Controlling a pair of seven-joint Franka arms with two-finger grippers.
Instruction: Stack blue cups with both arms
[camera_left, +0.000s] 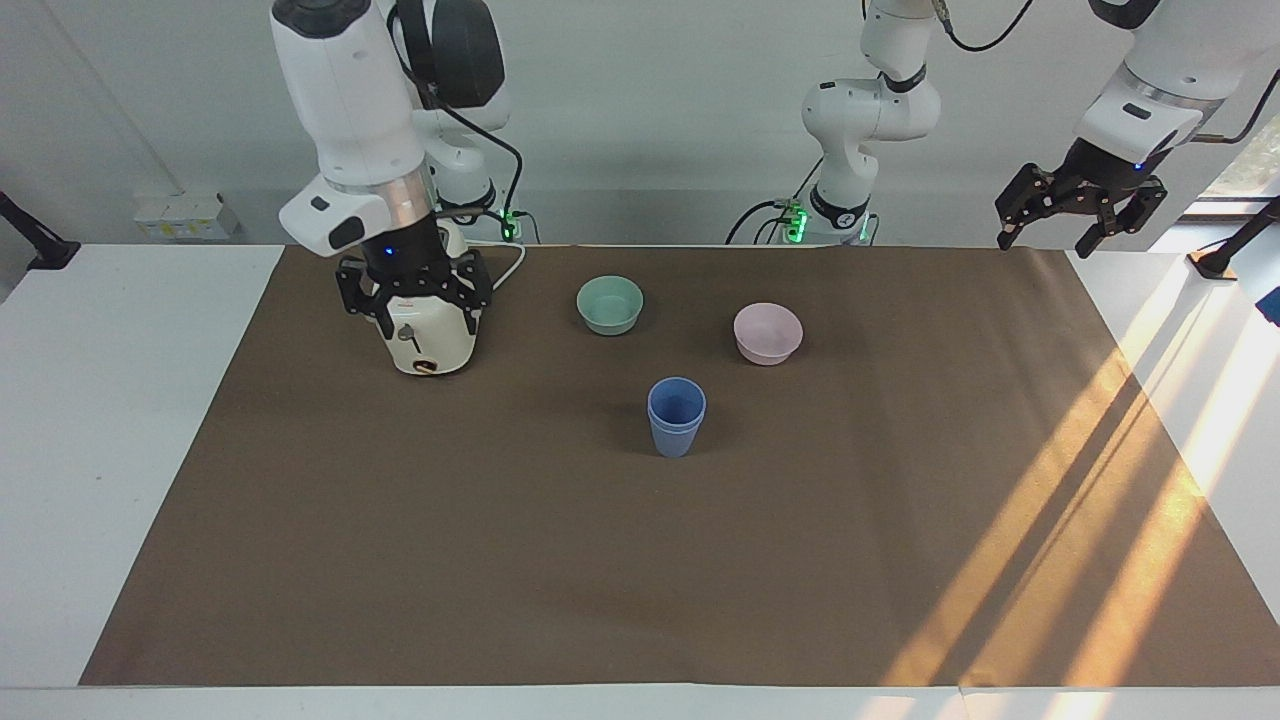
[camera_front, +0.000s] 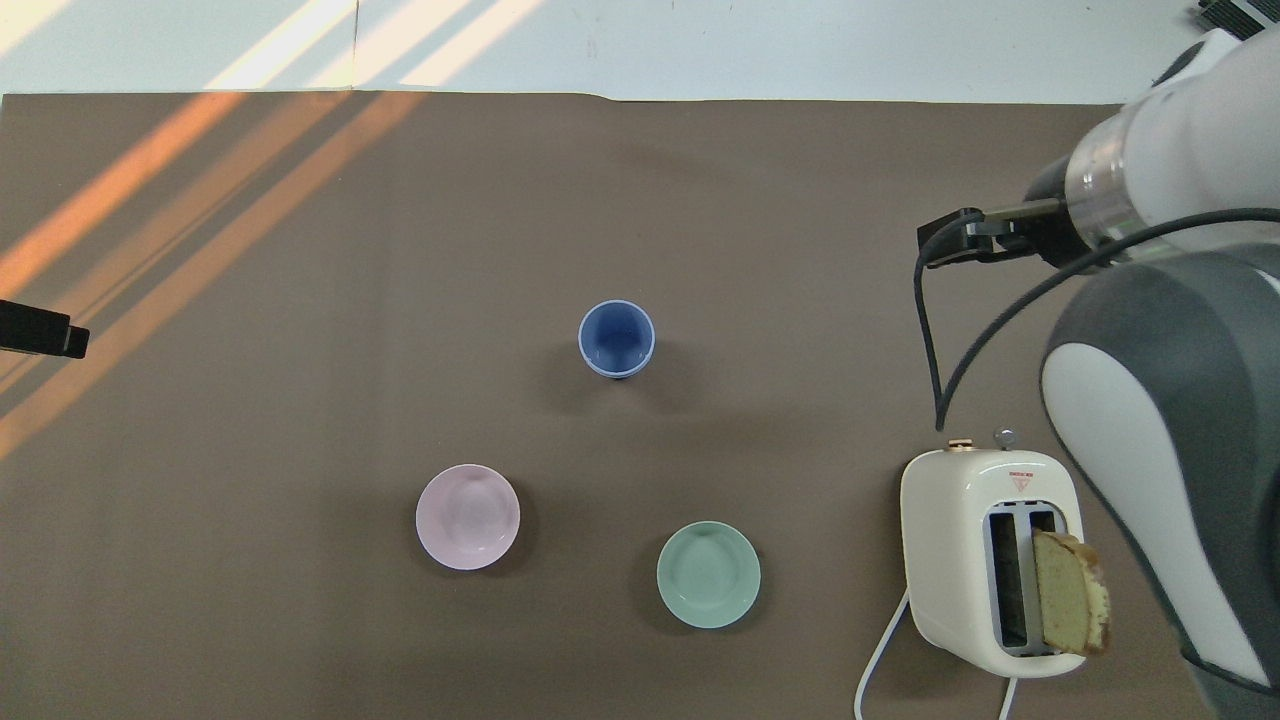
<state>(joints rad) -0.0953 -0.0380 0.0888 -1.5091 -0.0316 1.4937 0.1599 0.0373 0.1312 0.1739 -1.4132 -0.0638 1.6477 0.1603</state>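
A cream toaster (camera_front: 985, 560) with a bread slice (camera_front: 1068, 592) sits lower right; a mint-green bowl (camera_front: 708, 574) and pale pink bowl (camera_front: 468, 516) rest lower centre on the brown-covered tabletop (camera_front: 300, 250).

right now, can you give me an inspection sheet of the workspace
surface: white table under a brown paper mat, sun stripes toward the left arm's end
job's things: two periwinkle-blue plastic cups nested upright mid-mat
clutter: mint-green bowl, pale pink bowl, cream toaster with a bread slice
grippers: right gripper open, empty, over bare mat near the toaster; left gripper open, empty, waiting over the mat's corner
cables: white toaster cord; black cable off the right arm
surroundings: small white box at back left, black stand at the left edge, bright window at right in the facing view
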